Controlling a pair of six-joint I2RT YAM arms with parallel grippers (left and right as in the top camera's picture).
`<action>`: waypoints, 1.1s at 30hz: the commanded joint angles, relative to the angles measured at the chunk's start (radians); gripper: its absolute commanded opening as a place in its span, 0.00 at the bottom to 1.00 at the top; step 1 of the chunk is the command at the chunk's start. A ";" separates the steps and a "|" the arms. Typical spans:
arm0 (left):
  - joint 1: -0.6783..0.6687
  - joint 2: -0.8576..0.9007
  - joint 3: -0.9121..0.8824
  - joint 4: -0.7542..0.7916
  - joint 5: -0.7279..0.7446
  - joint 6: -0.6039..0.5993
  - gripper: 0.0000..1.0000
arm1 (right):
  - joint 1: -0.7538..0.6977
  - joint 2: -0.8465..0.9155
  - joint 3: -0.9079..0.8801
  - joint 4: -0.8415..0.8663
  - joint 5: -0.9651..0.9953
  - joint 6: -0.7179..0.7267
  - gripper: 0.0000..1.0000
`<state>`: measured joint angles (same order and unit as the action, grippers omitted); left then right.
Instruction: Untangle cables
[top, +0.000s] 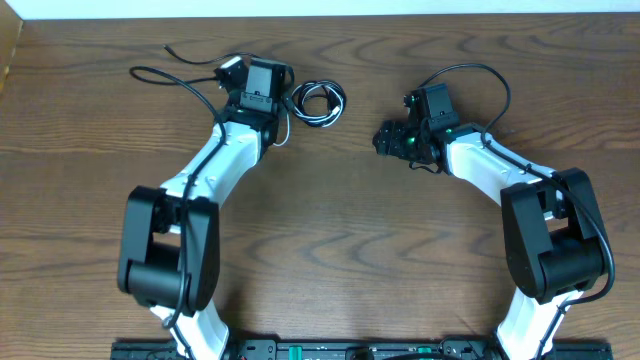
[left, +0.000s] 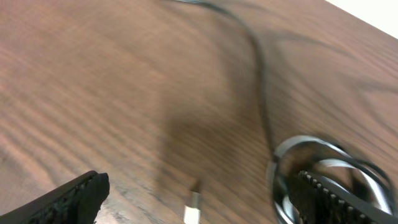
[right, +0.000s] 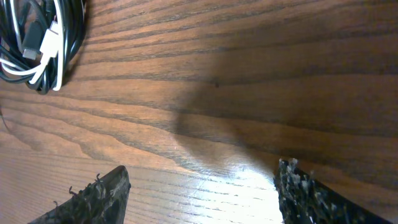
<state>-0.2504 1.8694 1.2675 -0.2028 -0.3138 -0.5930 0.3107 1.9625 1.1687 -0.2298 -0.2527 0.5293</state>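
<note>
**A:** Status on the untangle? Where's the bundle?

**B:** The cables (top: 318, 103) lie on the table (top: 330, 260) as one small coil. It sits toward the far side, between the two arms and nearer the left one. The black cord (left: 264, 106) and white cord (right: 57, 62) are looped through each other, not separated.

**A:** Claws?

**B:** The left gripper (left: 199, 186) is spread wide with nothing in it, just beside the coil. In its wrist view the coil is at the right finger. A white plug (left: 193, 211) lies on the wood between the jaws, blurred. The right gripper (right: 204, 171) is also parted and empty, over bare wood. The coil is in the top-left corner of its view, apart from it.

**A:** Which step?

**B:** My read is early, between grasps. Neither strand is held and the loops are not pulled out. A length of black runs from the coil toward the far edge in the left wrist view. I can't tell if it ends free.

**A:** Next move?

**B:** Judgement only: each arm needs one colour. Left closes on the white plug end or a white loop, low against the table since the cord is thin. Right has to travel to the coil and pick a black strand alone. The strands lie tight together, so the risk is catching both. Then pull apart slowly and sideways, watching for a knot cinching.

**A:** Knot or just loops?

**B:** Can't tell. It's too small overhead and blurred at the left wrist.
</note>
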 joint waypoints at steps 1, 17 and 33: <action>-0.019 -0.119 0.007 0.008 0.166 0.169 0.97 | 0.012 -0.027 -0.005 0.002 0.011 -0.015 0.72; -0.141 0.050 0.008 0.164 0.460 0.409 0.92 | 0.012 -0.027 -0.005 0.002 0.011 -0.014 0.73; -0.141 0.269 0.274 -0.109 0.348 0.630 0.70 | 0.016 -0.027 -0.005 0.002 0.011 -0.014 0.74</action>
<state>-0.3946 2.0968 1.5242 -0.3237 0.1066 -0.0368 0.3111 1.9625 1.1687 -0.2268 -0.2497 0.5293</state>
